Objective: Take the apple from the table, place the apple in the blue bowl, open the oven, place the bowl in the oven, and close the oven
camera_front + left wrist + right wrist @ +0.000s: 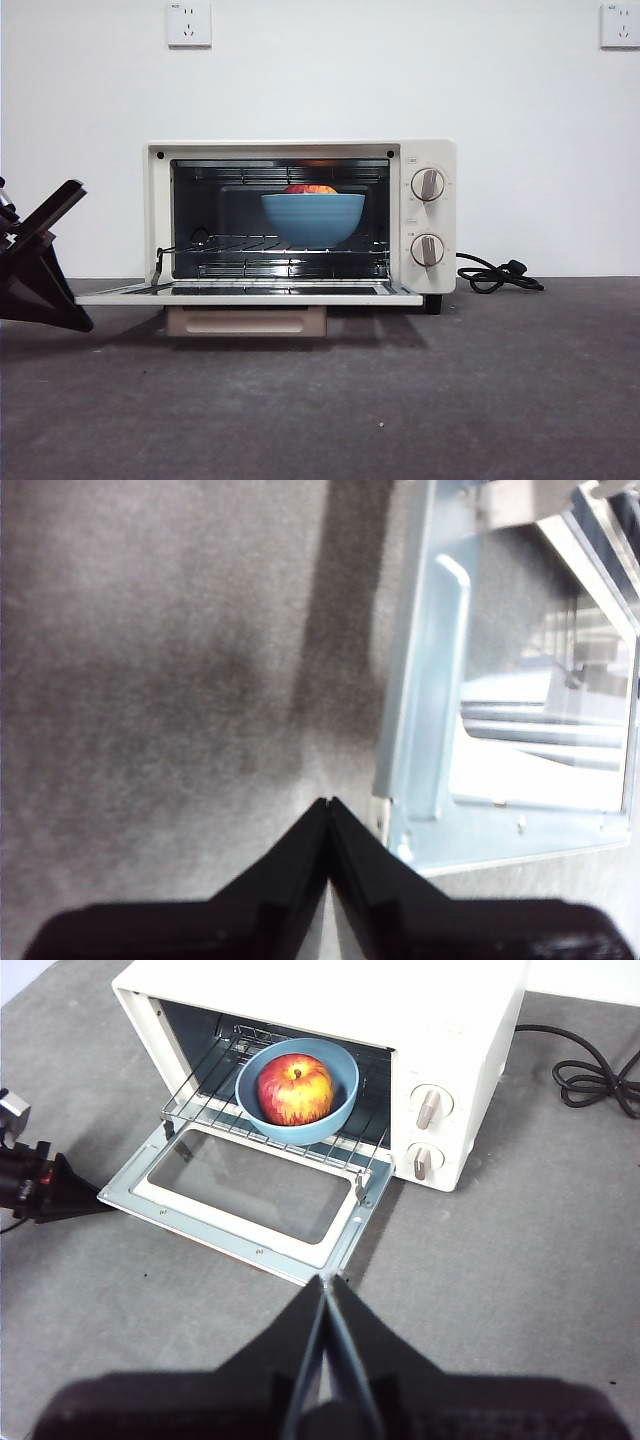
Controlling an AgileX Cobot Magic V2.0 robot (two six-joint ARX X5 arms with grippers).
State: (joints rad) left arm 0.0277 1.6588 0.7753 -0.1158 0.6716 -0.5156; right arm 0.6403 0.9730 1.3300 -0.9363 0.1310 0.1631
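Nearest, the dark speckled desk (330,400) lies matte & scuffed; w/ both arms empty, the left gripper (40,265) sits low beside the door's corner, fingers pressed together, and the right gripper (327,1285) hangs above the desk in front of the oven, fingers also closed. Next, the oven (300,215) door (250,1200) lies dropped flat, glass in a thin metal frame, prob. light on its hinge but fragile, best lifted under its front edge or by the handle (245,321) beneath. Further in, the blue bowl (313,218) w/ the apple (295,1088) sits on the wire rack; behind, a plain white wall, two sockets.
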